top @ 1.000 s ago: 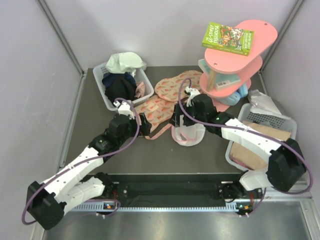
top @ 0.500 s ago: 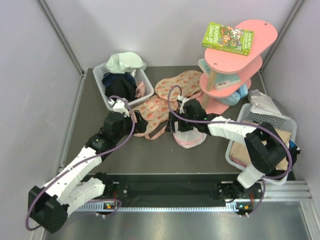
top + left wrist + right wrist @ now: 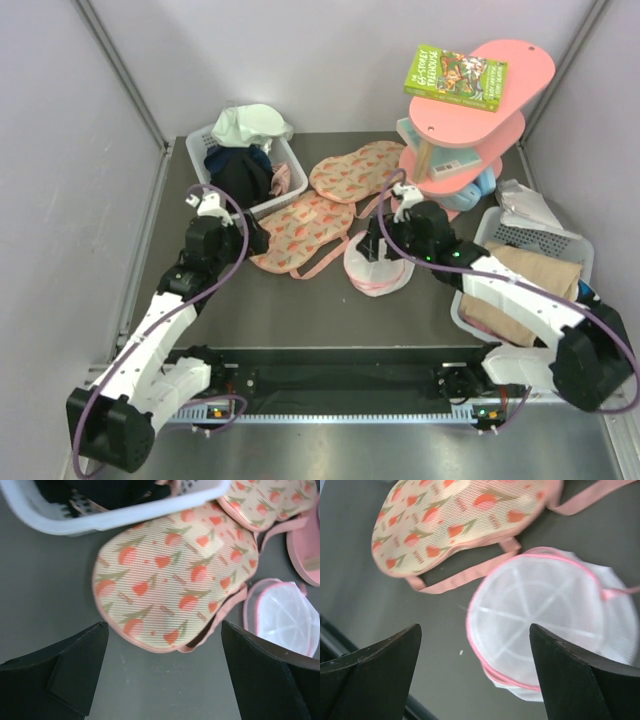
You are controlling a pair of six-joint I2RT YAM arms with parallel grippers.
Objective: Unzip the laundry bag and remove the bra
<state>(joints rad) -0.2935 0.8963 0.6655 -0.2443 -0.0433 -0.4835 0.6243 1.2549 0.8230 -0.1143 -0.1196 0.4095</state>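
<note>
The laundry bag (image 3: pixel 376 270) is a round white mesh pouch with pink zip trim, lying mid-table; it also shows in the right wrist view (image 3: pixel 545 615) and the left wrist view (image 3: pixel 282 612). Nothing dark shows through its mesh. A black garment (image 3: pixel 243 178) lies in the white basket (image 3: pixel 290 165); I cannot tell whether it is the bra. My right gripper (image 3: pixel 372 248) (image 3: pixel 475 627) is open and empty, hovering over the pouch's left edge. My left gripper (image 3: pixel 252 236) (image 3: pixel 164 625) is open and empty, near the left end of a fruit-print fabric piece (image 3: pixel 170 575).
Two flat pink fruit-print fabric pieces (image 3: pixel 305 228) (image 3: pixel 358 168) lie behind the pouch. The white basket also holds pale and navy clothes. A pink tiered stand (image 3: pixel 470 120) carries a green book (image 3: pixel 455 76). A second basket (image 3: pixel 575 240) at right holds beige cloth.
My left gripper has drawn back to the left, off the fruit-print fabric. My right gripper has shifted right, from the pouch's left side to over it. The pouch has stayed put.
</note>
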